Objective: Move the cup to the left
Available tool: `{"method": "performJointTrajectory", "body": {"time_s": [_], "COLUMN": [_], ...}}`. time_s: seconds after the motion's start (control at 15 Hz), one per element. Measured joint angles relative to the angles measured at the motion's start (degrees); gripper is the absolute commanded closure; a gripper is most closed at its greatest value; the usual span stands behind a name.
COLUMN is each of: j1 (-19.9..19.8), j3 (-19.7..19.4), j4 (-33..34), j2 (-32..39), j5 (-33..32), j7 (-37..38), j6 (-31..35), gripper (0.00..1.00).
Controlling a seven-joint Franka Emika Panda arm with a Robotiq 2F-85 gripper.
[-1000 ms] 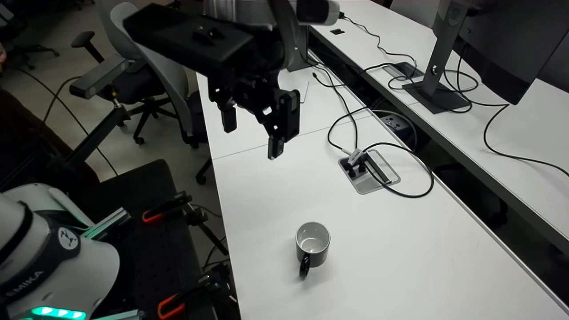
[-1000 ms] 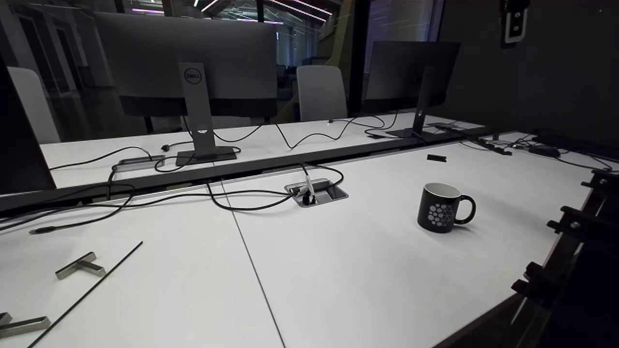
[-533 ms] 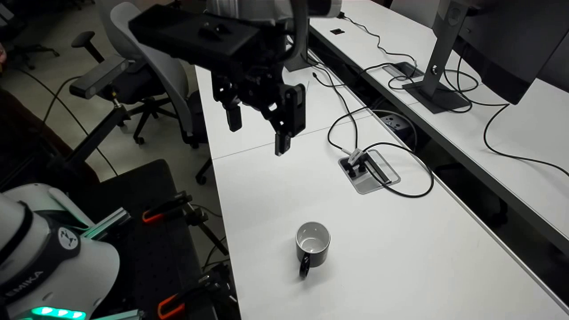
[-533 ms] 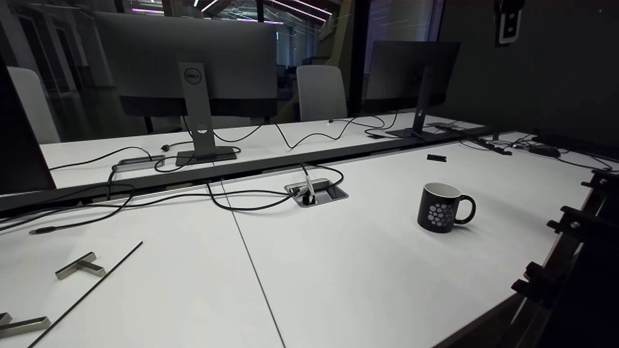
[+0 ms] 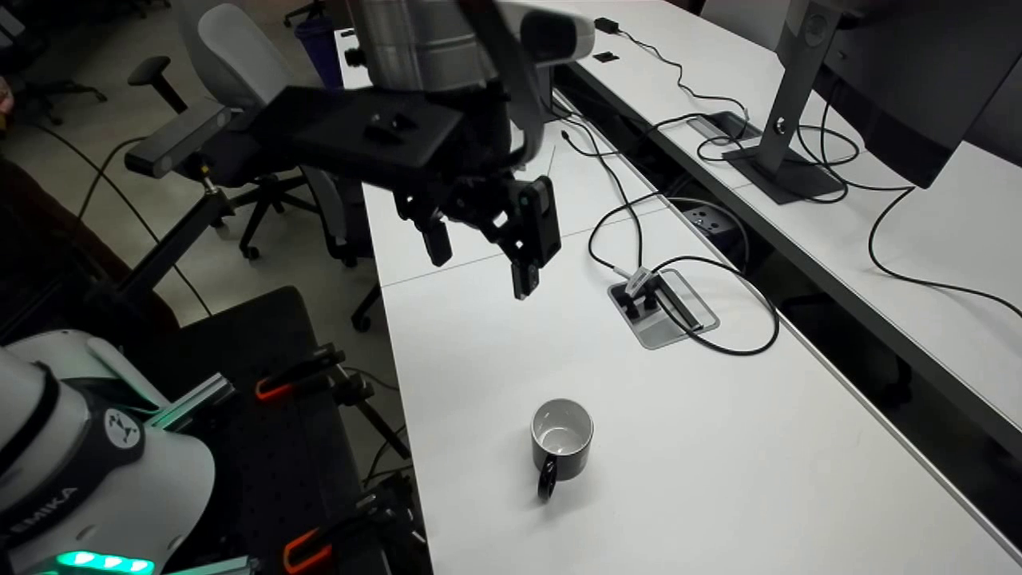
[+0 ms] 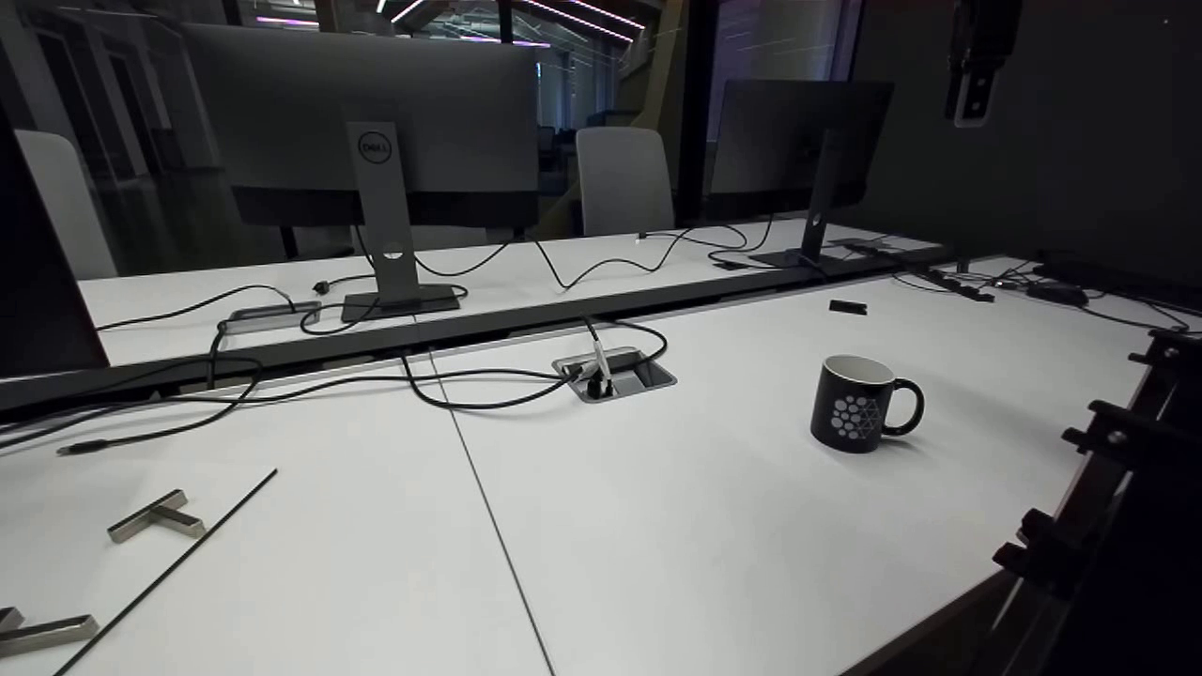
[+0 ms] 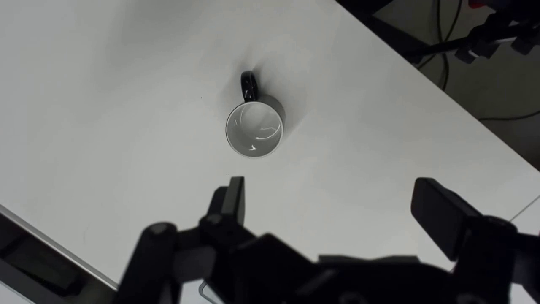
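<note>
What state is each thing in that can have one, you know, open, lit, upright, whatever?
Dark grey-black cylindrical mug: upright, not gripped.
Black two-fingered claw: open, holding nothing.
Silver-grey rectangular cable box: open, cables running into it.
Green oblong base light: lit.
Dark flat Dell monitor: back to camera, screen hidden.

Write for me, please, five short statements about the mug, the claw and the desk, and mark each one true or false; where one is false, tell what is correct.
1. The mug stands upright on the desk. True.
2. The claw is holding the mug. False: the claw is open and does not touch the mug.
3. In the wrist view, the handle of the mug points away from the claw. True.
4. The mug is white on the outside. False: its outside is dark and its inside is pale.
5. A pale pattern shows on the side of the mug. True.
</note>
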Motion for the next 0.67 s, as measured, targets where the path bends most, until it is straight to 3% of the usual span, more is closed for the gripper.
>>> {"method": "performJointTrajectory", "body": {"time_s": [0.67], "j1": [-1.56], "j3": [-1.64], "j4": [-3.29], "j2": [8.31], "j5": [-0.07], "j7": [-5.77], "j6": [9.12], "gripper": [0.00]}}
